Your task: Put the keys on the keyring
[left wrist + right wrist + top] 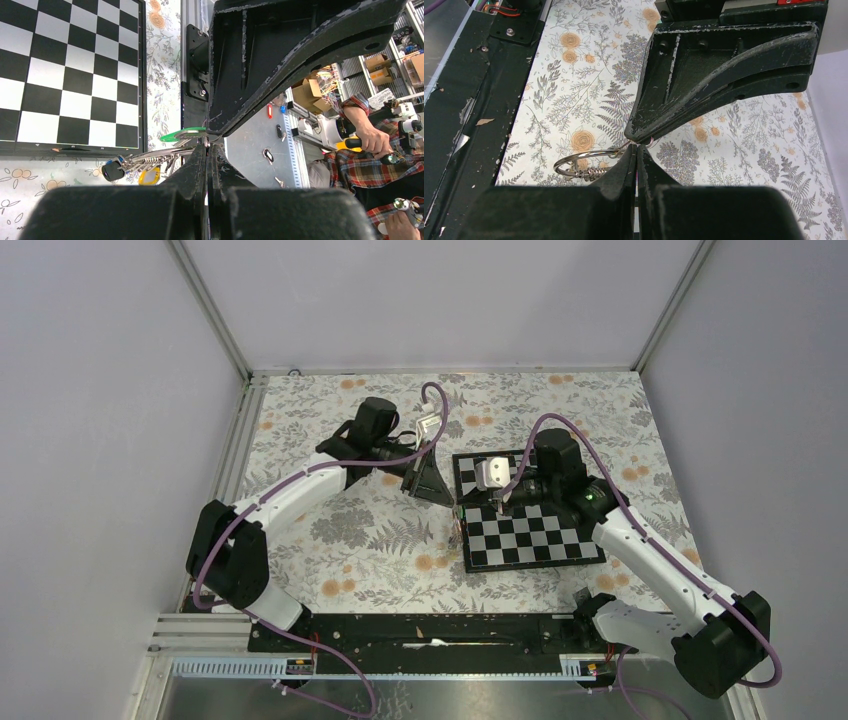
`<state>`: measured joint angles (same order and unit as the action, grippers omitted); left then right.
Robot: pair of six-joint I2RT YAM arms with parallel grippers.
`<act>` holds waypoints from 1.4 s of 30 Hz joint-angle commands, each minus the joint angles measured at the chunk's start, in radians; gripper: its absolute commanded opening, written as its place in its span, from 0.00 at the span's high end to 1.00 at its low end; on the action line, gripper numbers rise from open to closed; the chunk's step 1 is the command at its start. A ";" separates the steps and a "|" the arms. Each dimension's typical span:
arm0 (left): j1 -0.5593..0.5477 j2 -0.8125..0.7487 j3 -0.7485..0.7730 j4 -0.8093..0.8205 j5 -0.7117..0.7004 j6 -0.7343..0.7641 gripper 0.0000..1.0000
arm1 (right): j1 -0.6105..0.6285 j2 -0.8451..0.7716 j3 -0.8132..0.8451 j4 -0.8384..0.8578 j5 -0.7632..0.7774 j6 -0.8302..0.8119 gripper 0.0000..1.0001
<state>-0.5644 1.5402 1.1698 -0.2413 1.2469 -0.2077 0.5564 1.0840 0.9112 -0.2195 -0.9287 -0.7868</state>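
Your left hand (207, 143) has its fingers pressed together on the small key with a bright green plastic head (181, 134), just off one edge of the black-and-white chessboard (75, 75). Right beside that key, the thin silvery metal keyring (150, 159) stretches along the same board edge, carrying a dark blue key head (112, 170) and a yellow key head (149, 175). From above, this bunch sits against the chessboard's left edge. Your right hand (639, 146) is clamped tight on a thin wire end of the keyring, whose round loop and coiled clasp show against the floral-patterned worktop (584, 75) left of the chessboard.
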 commanded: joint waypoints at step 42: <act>-0.021 -0.064 -0.041 0.130 0.146 -0.007 1.00 | 0.014 0.014 -0.017 0.089 -0.003 0.032 1.00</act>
<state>-0.5655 1.5368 1.1309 -0.1814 1.2922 -0.2043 0.5613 1.0901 0.8982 -0.1947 -0.9447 -0.7540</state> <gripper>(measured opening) 0.013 0.044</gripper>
